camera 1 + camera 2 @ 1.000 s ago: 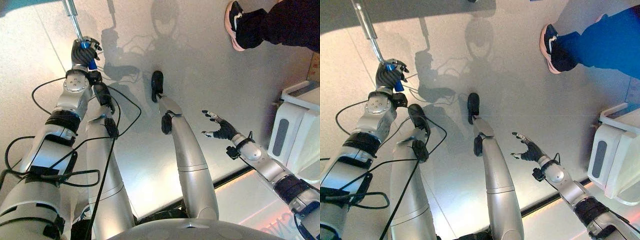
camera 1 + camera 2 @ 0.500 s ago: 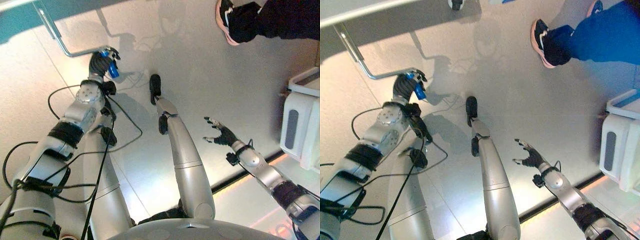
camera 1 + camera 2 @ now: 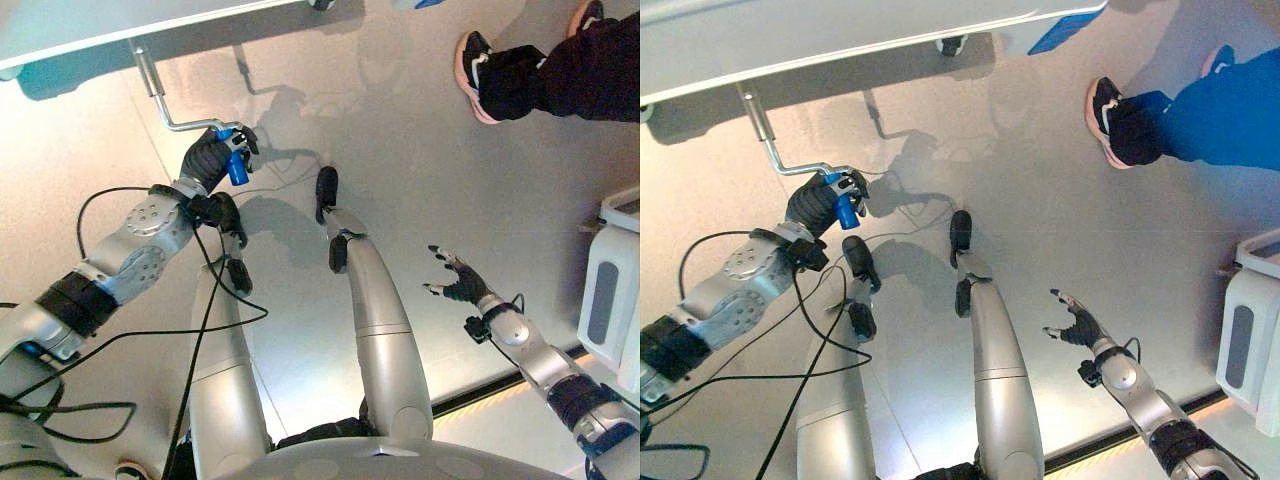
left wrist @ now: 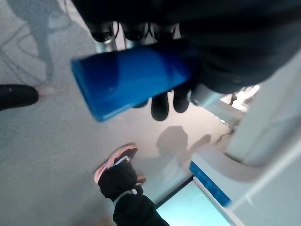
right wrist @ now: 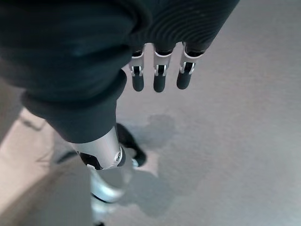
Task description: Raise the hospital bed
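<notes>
Nearest, at right: right hand (image 3: 462,285) held over bare floor (image 3: 400,160), fingers spread and relaxed, gripping nothing, well apart from the work. Farther, at left: left hand (image 3: 820,200) curled tight round the blue grip (image 3: 845,210) of the bed's crank handle (image 3: 790,168); same blue grip (image 4: 131,80) seen clamped under dark fingertips (image 4: 160,106) in the left wrist view. Beyond the hand: bent metal crank running up and away to the underside of the hospital bed (image 3: 840,35), whose pale frame spans the far edge of the scene. Far right: a person's pink-soled shoe (image 3: 475,70) and dark trouser leg, standing clear of the crank. At the right edge: a white cabinet-like unit (image 3: 610,300), contents hidden; no open containers to report.

Step in hand, by the look of it: cranking, with the handle already gripped and the bed probably partly raised at most. Next move likely to call for sweeping the grip round in a full circle about the crank's axis, keeping the fingers closed and the wrist free enough to follow without slipping off the blue sleeve.
</notes>
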`<state>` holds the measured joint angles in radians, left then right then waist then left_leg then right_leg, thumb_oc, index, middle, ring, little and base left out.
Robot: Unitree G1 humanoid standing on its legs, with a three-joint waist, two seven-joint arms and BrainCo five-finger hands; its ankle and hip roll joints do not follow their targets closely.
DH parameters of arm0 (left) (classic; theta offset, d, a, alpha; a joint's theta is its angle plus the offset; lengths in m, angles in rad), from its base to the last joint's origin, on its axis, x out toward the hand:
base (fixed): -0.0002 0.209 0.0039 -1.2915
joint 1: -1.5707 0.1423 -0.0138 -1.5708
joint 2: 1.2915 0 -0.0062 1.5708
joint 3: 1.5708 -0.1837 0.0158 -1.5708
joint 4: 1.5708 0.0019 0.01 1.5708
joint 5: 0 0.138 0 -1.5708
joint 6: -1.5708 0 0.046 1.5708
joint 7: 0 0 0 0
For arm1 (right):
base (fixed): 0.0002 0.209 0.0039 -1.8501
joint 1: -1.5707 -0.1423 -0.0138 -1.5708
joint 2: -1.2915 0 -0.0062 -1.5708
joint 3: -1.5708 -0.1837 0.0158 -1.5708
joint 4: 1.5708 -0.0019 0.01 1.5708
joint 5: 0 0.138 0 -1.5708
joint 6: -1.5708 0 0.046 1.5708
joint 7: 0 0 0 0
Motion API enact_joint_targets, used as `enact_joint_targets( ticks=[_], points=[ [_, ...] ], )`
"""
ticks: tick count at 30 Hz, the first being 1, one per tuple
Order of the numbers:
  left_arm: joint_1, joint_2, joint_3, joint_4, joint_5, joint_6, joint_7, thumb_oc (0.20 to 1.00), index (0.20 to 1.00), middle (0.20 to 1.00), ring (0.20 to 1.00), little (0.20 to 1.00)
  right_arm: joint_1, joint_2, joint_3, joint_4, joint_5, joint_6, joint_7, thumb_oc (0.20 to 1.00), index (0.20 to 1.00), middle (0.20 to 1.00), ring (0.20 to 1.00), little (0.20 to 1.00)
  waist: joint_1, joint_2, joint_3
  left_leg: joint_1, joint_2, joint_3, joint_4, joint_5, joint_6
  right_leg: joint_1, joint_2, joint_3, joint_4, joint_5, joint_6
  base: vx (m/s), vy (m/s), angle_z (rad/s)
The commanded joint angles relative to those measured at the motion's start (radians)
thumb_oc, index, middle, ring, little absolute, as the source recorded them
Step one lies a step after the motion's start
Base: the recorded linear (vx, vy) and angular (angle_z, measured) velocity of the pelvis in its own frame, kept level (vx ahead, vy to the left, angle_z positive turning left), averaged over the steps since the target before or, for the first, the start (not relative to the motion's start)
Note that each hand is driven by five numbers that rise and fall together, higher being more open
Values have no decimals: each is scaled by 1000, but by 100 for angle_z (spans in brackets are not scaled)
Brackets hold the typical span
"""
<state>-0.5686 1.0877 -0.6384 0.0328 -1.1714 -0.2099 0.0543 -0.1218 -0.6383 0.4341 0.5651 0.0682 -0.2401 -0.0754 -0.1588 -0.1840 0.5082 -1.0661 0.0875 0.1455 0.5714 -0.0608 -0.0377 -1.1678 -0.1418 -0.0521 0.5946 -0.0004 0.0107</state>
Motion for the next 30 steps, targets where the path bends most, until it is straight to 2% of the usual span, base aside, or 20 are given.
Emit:
enact_joint_targets(
  ticks=[1, 5, 9, 10, 16, 19, 21, 24, 25, 26, 30],
  points=[
    [81, 52, 112, -335, 69, -81, -176, 200, 200, 200, 200, 200, 75, -52, -29, 30, 15, -8, 9, 1000, 1000, 1000, 1000, 1000, 14, 87, 12, 98, 24, -69, 3, -14, -18, 76, 25, -37, -55, 51, 101, 14, 72, 12],
    [251, 98, 246, -354, 62, -83, -193, 200, 200, 200, 200, 200, 77, -41, -40, 73, 33, -10, 23, 1000, 1000, 1000, 1000, 1000, 42, 100, 12, 117, 5, -80, 15, -26, -9, 114, -1, -49, -62, 53, 112, 14, 109, 12],
    [338, 103, 328, -350, 59, -90, -190, 200, 200, 200, 200, 200, 80, -27, -48, 104, 46, -12, 32, 1000, 1000, 1000, 1000, 1000, 61, 107, 12, 129, -11, -84, 23, -35, -3, 139, -18, -54, -68, 57, 120, 15, 124, 13],
    [395, 102, 376, -344, 60, -95, -183, 200, 200, 200, 200, 200, 79, -15, -54, 120, 67, -11, 39, 1000, 1000, 1000, 1000, 1000, 74, 111, 11, 131, -21, -88, 40, -45, 1, 154, -30, -56, -76, 63, 124, 13, 108, 10],
    [480, 70, 461, -260, 79, -112, -139, 200, 200, 200, 200, 200, 65, 1, -46, 129, 94, -9, 43, 1000, 1000, 1000, 1000, 1000, 97, 103, 12, 114, -44, -100, 72, -66, 11, 188, -43, -62, -145, 105, 145, 9, 173, 6],
    [486, 51, 476, -189, 109, -111, -103, 200, 200, 200, 200, 200, 55, 6, -37, 120, 102, -8, 43, 1000, 1000, 1000, 1000, 1000, 101, 97, 12, 96, -48, -104, 92, -73, 15, 188, -43, -59, -164, 118, 150, -2, 134, 0],
    [476, 43, 491, -132, 141, -121, -80, 200, 200, 200, 200, 200, 54, 7, -37, 105, 108, -10, 43, 1000, 1000, 1000, 1000, 1000, 102, 88, 12, 73, -47, -106, 116, -74, 15, 180, -39, -54, -167, 125, 154, -18, 105, -1],
    [411, -9, 502, 42, 155, -118, -18, 200, 200, 200, 200, 200, 42, 11, -26, 69, 122, -9, 45, 1000, 1000, 1000, 1000, 1000, 96, 60, 12, 27, -40, -111, 156, -81, 12, 167, -39, -54, -187, 141, 159, -19, 98, -6],
    [408, -10, 499, 43, 155, -119, -18, 200, 200, 200, 200, 200, 42, 10, -27, 69, 122, -9, 45, 1000, 1000, 1000, 1000, 1000, 97, 61, 12, 25, -40, -111, 157, -81, 12, 166, -39, -54, -187, 141, 159, -12, 87, -10],
    [362, -22, 503, 120, 169, -117, 7, 200, 200, 200, 200, 200, 35, 12, -19, 57, 128, -5, 40, 1000, 1000, 1000, 1000, 1000, 89, 42, 12, 11, -33, -113, 172, -85, 10, 162, -34, -53, -202, 148, 162, -9, 73, -6],
    [206, -72, 466, 318, 173, -101, 61, 200, 200, 200, 200, 200, 16, 10, -9, 9, 147, 1, 29, 1000, 1000, 1000, 1000, 1000, 66, 9, 12, -37, -19, -114, 218, -102, 6, 129, -22, -46, -202, 155, 166, -1, 67, -9]
  ],
)
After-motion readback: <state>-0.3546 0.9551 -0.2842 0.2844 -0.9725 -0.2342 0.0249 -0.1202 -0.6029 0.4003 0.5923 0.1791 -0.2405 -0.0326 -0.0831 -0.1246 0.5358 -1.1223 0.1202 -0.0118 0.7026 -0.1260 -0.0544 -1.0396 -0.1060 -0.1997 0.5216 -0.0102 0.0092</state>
